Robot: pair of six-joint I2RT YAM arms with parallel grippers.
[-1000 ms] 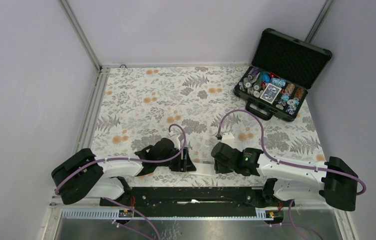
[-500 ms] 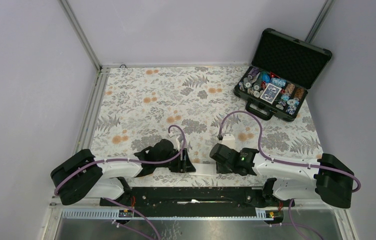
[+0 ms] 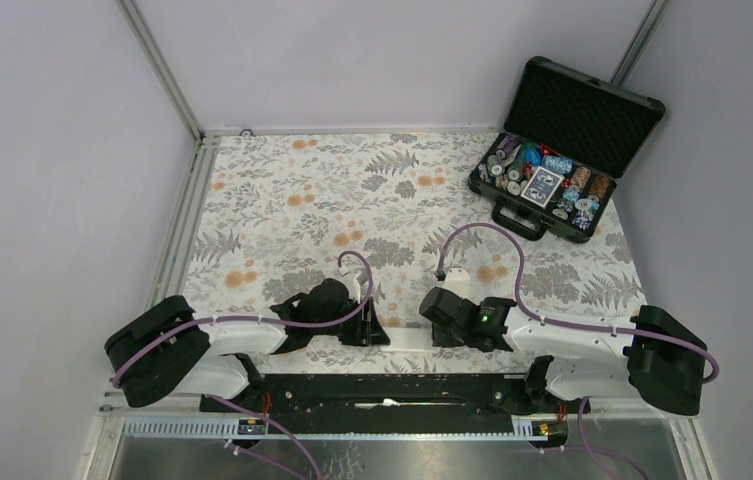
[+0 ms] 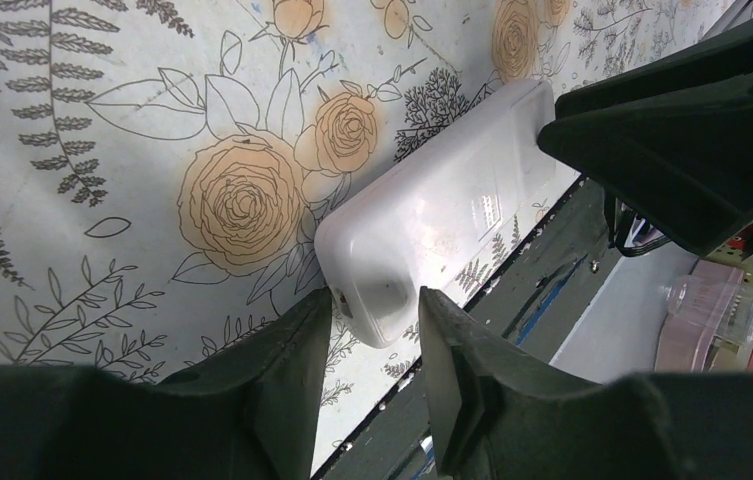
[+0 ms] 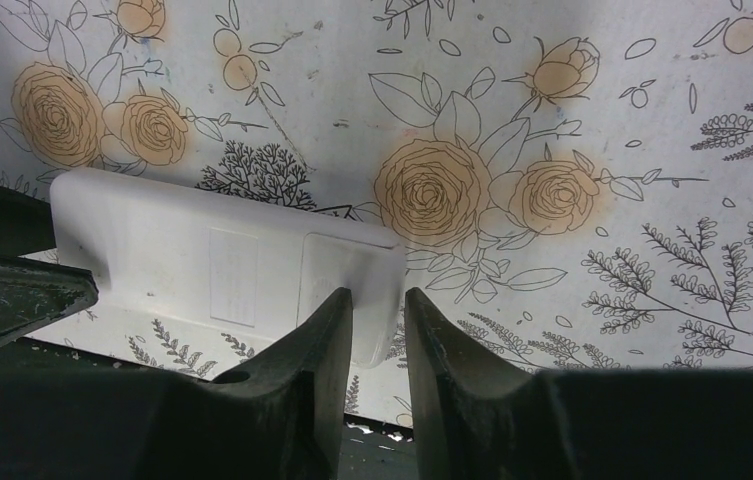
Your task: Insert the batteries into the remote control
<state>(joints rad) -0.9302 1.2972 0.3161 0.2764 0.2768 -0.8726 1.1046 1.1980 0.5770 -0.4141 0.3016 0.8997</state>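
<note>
Nearest: black base rail (image 3: pixel 382 388) is running along the near table edge, with both arms folding low over it.

remote control (image 5: pixel 172 250) is lying flat on the table just past that edge, white back up and long axis left-right, between the two grippers. Two rectangular panel outlines are showing on its back.

left gripper (image 4: pixel 372 300) is gripping the remote's left end. Its fingers (image 4: pixel 292 370) are sitting against both long sides, with the end face between them. Looks clamped.

right gripper (image 5: pixel 380 295) is sitting at the other end, jaws parted by a narrow slot, and the remote's end corner is showing in that slot. One finger is overlapping the casing; the other is sitting just off the end. Can't tell if it's pinching anything.

In the way:
- Each wrist is covering its end of the remote from above, so the top camera is getting only a short white strip between them.
- In the left wrist view, the right gripper's black body is blocking the remote's far end.
- In the right wrist view, the left gripper is hiding the opposite end.

purple cables (image 3: pixel 492 232) are arching over both wrists. floral table cover (image 3: pixel 302 200) is lying beyond.

In the far right corner, black case (image 3: pixel 586 110) is standing open with its foam lid tilting back. It is holding poker chips (image 3: pixel 512 170) and card deck (image 3: pixel 544 185), well apart from the remote.
</note>
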